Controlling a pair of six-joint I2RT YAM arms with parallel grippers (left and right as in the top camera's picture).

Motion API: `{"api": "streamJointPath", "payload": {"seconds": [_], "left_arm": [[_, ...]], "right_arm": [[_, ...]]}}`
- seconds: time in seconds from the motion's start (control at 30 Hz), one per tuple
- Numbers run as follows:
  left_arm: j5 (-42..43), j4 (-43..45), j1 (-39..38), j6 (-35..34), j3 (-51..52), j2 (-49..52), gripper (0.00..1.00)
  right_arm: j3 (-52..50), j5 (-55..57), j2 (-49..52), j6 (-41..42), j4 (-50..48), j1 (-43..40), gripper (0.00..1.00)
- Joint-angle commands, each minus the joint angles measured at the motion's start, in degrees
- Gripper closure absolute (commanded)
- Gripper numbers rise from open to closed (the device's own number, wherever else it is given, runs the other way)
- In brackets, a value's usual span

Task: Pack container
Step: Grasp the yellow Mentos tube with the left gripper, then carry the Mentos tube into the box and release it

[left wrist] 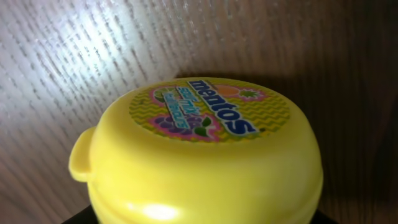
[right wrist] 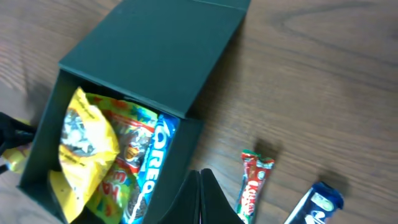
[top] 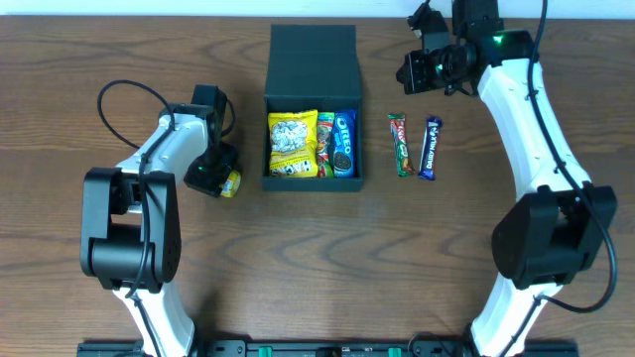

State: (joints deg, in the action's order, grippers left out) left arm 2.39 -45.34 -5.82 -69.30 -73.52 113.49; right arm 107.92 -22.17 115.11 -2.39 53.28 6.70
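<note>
Three snack packets (top: 294, 142) are packed in the container (top: 313, 59); the Mentos tub (left wrist: 205, 155), red bar (top: 401, 145) and blue bar (top: 430, 148) are left out. The left gripper (top: 210, 171) is at the tub, but its hold cannot be told; the right gripper (right wrist: 199, 199) is closed, empty.

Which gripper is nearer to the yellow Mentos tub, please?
Left. The left gripper is right over the Mentos tub, beside the container; the right gripper is far off, past the container's other side.

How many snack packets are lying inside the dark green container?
3. In the container, a yellow packet on the left, a multicoloured packet in the middle, an Oreo pack on the right. More may lie hidden underneath.
</note>
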Motion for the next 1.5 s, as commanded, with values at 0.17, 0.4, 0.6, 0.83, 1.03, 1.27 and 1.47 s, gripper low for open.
{"api": "streamJointPath", "payload": {"seconds": [0.17,0.4,0.6,0.83,1.03,1.27,1.47], "left_arm": [[-1.3,4.0,0.2,19.5,-2.6,0.1,0.94],[-1.7,0.9,-1.7,37.5,-20.6,-0.8,0.94],[-0.9,-1.0,-9.7,49.0,-31.6,-0.8,0.94],[6.4,-0.8,-20.5,50.1,-31.5,1.5,0.94],[7.6,-2.2,-25.8,51.9,-31.5,4.7,0.94],[8.0,-6.7,-26.4,47.9,-31.5,7.2,0.94],[8.4,-8.1,-26.5,47.9,-31.4,8.1,0.44]], "right_arm": [[0.1,3.0,0.3,-0.3,0.2,-5.8,0.99],[0.1,2.9,0.3,2.6,2.1,-13.2,0.99],[0.1,2.9,0.3,2.6,4.4,-16.1,0.99],[0.1,2.9,0.3,2.6,3.2,-16.2,0.98],[0.1,2.9,0.3,2.8,2.0,-16.2,0.99],[0.1,2.9,0.3,2.8,2.6,-16.2,0.98],[0.1,2.9,0.3,2.8,2.9,-16.2,0.99]]}}
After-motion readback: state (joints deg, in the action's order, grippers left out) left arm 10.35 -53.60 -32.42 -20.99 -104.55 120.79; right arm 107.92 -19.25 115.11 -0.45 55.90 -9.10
